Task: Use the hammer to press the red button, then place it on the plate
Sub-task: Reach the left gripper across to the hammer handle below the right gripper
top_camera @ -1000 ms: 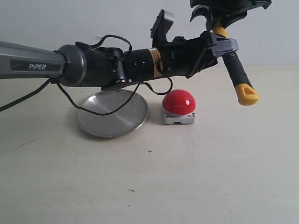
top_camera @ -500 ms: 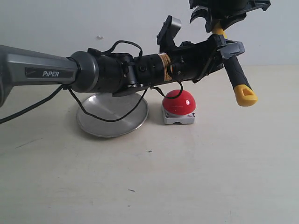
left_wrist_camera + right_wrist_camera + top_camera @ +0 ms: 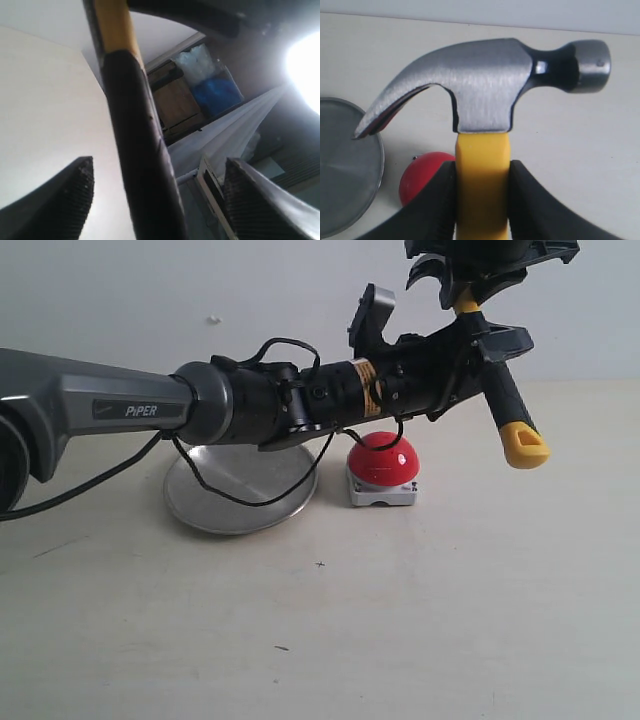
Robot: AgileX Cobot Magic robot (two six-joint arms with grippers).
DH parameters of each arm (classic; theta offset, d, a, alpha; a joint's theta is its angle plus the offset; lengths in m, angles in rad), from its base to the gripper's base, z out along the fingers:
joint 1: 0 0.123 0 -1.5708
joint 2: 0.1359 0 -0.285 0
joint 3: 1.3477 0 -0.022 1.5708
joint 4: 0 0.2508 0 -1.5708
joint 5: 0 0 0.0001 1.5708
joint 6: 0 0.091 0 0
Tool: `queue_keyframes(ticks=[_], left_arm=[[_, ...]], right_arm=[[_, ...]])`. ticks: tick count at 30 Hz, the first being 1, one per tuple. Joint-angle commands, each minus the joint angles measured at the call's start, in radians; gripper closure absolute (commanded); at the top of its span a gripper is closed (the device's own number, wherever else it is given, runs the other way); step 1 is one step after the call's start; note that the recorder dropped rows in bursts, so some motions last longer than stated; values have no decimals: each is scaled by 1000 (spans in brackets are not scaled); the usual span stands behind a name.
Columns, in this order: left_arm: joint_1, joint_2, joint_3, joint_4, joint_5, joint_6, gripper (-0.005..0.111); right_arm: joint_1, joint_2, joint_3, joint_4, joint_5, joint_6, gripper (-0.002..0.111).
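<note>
The hammer (image 3: 505, 405) hangs in the air at the upper right, head up and yellow loop down. My right gripper (image 3: 478, 262) is shut on its yellow neck just under the metal head (image 3: 480, 85), with the fingers pressed to both sides (image 3: 482, 175). My left gripper (image 3: 497, 340) reaches across from the left and stands open around the black handle (image 3: 142, 150); a gap shows on each side between the handle and the ridged fingers (image 3: 65, 200). The red button (image 3: 383, 458) sits on the table below, with the silver plate (image 3: 240, 485) to its left.
The left arm's long grey and black body (image 3: 250, 405), with its looping cable, stretches over the plate and the button. The pale tabletop (image 3: 400, 620) spreads toward the front, and a plain wall (image 3: 150, 290) stands behind.
The left arm has pushed further right, bringing its open fingers around the hammer's handle. The hammer and right gripper have hardly moved.
</note>
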Motion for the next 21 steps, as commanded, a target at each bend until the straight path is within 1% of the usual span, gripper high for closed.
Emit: queue_keyframes(ticks=[1,7,9,10,11,12,13,14,16,19,21], left_arm=[[-20,-4,-9,-10,0,-22,37],[-27,-4,-13,1,4,-22,37],[-36,-4,-13,12,4,-26,39],[-38,-4,-13,17,7,-28,48],[-38,-4,-13,17,8,-31,55],[-38,-4,-13,17,8,-41,69],[-38,-4,-13,17,8,-41,76],[-36,-4,-13,17,8,-41,85],[-36,-4,-13,23,8,-25,106],[-36,-4,-13,23,15,15,107],[-36,-4,-13,24,15,21,107]], right_arm=[[-1,-16,0,0,-25,-1,108],[-1,-16,0,0,-13,-1,108],[-1,-16,0,0,-12,-1,108],[-1,-16,0,0,-9,-3,108],[-1,-16,0,0,-10,-5,108],[-1,-16,0,0,-8,-4,108],[-1,-16,0,0,-8,-4,108],[-1,-16,0,0,-8,-4,108],[-1,-16,0,0,-6,-4,108],[-1,-16,0,0,8,-2,108],[-1,-16,0,0,17,-2,101]])
